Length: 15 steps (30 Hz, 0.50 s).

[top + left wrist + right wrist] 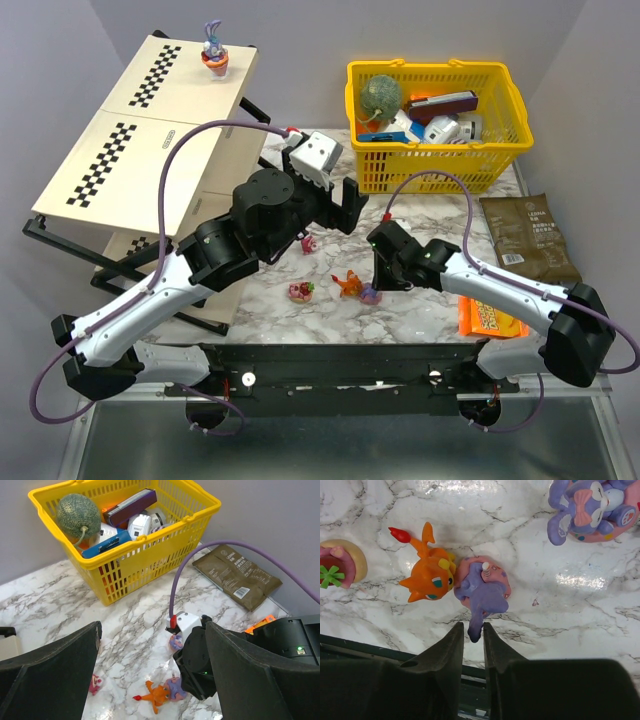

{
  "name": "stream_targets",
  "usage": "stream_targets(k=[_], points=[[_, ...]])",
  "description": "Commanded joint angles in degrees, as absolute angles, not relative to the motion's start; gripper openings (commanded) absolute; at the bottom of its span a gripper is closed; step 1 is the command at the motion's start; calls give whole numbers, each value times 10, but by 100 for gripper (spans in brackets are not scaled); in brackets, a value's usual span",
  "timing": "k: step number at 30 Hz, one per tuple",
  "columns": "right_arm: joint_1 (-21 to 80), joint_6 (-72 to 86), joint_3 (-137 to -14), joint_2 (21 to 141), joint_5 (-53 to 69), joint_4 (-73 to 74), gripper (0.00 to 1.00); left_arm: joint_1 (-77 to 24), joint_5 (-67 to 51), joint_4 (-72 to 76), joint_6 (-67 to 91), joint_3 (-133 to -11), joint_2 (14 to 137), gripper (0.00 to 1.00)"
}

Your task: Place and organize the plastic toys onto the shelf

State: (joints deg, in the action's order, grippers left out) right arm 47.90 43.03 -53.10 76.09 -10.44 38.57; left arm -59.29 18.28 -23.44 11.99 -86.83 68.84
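The right hand (472, 630) reaches low over the desk (330, 318), its two fingers (451, 645) drawn almost together and pinching the thin purple limb of a rabbit (482, 587) that lies on its pink doughnut. The rest of that rabbit lies just beyond the fingertips, on the doughnut. An orange toy (430, 572) lies touching the doughnut's side. A second rabbit (592, 510) sits farther out, apart from both, and a pink toy with a green star (337, 562) lies near the desk's front edge. In the overhead view a small pink figure (308, 242) lies below the left hand (345, 205), which hangs above the desk with its fingers spread wide and nothing between them. One rabbit figure (214, 50) stands upright on the top panel of the shelf (150, 130), near its far corner. A yellow basket (440, 147) stands at the back of the desk.
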Motion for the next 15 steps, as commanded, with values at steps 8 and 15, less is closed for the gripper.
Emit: stream_targets(k=[8, 15], points=[[473, 446, -528, 758, -153, 388, 1, -595, 203, -245, 134, -849, 686, 94], [472, 458, -591, 701, -196, 452, 1, -595, 210, -233, 150, -819, 687, 94]])
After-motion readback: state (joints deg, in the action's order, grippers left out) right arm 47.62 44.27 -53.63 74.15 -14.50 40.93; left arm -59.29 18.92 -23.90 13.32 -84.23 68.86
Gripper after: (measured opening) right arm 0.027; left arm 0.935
